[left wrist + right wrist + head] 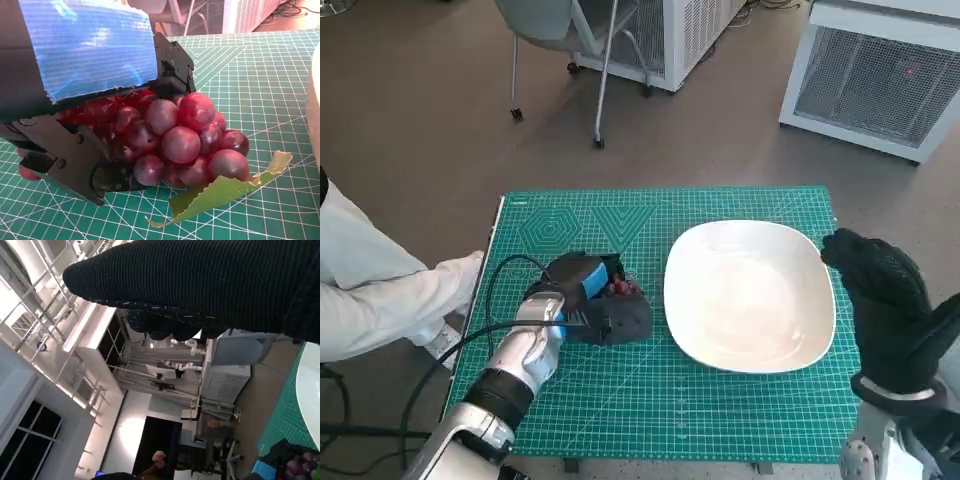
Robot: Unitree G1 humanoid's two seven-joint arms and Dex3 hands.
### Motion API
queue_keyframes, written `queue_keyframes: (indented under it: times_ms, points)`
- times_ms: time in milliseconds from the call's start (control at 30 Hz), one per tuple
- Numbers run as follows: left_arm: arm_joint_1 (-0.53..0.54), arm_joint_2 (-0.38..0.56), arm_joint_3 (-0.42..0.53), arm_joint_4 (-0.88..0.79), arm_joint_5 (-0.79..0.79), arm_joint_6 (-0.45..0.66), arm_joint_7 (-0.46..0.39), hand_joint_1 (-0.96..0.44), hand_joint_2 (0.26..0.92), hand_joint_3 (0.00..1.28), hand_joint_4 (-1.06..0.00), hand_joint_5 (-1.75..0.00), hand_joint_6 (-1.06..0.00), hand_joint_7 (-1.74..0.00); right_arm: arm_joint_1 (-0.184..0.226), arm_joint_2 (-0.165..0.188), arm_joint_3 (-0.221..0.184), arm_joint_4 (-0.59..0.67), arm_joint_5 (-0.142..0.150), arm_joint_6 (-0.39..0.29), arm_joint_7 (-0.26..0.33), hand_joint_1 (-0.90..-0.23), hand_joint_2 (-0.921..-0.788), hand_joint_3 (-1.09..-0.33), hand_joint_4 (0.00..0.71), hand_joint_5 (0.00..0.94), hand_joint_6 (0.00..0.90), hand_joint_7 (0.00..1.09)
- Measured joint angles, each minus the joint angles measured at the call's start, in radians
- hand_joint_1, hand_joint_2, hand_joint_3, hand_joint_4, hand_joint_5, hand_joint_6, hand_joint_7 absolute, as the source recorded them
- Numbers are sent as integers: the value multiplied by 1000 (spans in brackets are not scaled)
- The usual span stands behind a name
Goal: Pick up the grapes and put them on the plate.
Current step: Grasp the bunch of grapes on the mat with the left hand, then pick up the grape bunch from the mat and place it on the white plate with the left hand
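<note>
A bunch of red grapes lies on the green cutting mat, left of the white plate. My left hand grips the bunch from the side. In the left wrist view its black fingers wrap around the grapes, whose green leaf rests on the mat. A sliver of the plate's rim shows nearby. My gloved right hand is raised beside the plate's right edge and holds nothing. The right wrist view shows the glove, the plate's edge and the distant grapes.
A person's white-trousered leg and shoe reach close to the table's left edge. A chair and white cabinets stand on the floor beyond the table. A black cable loops beside my left forearm.
</note>
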Motion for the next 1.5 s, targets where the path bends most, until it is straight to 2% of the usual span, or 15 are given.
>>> queue_keyframes:
  times_ms: [333,500,633,800,900,967,1100,1333,1500]
  points:
    - [-3,1,4,-3,-7,6,-7,4,822,306,-594,-1454,-631,-1023,-4,0,0,8,0,-3,0,-412,-921,-580,527,273,240,832]
    - [-3,10,12,-30,-13,7,-21,4,834,261,-624,-1418,-652,-992,-6,0,-2,11,1,-4,0,-412,-921,-580,528,273,240,831]
    - [0,28,21,-86,-17,16,-38,5,823,273,-612,-1443,-693,-936,-7,0,-3,11,1,-5,0,-412,-921,-579,528,272,241,830]
    - [20,67,44,-226,-20,46,-73,3,769,378,-608,-1328,-640,-1162,-10,1,-4,14,0,-7,0,-413,-921,-578,529,271,242,828]
    - [38,91,59,-329,-20,73,-100,3,755,407,-608,-1298,-623,-1224,-12,1,-4,15,0,-8,0,-413,-921,-578,530,270,243,826]
    - [51,104,70,-395,-20,90,-116,3,749,415,-603,-1329,-638,-1182,-14,2,-4,16,0,-9,0,-413,-921,-578,531,269,244,826]
    - [83,126,91,-524,-18,118,-145,6,747,410,-598,-1444,-698,-994,-17,4,-3,19,-2,-10,0,-413,-921,-578,531,269,245,825]
    - [130,159,121,-705,-5,150,-173,5,878,131,-681,-1344,-710,-914,-22,6,-2,23,-3,-12,0,-416,-921,-578,531,268,244,825]
    - [151,180,142,-794,8,153,-175,3,910,53,-706,-1293,-715,-927,-23,6,-2,24,-2,-16,0,-412,-921,-579,532,267,244,825]
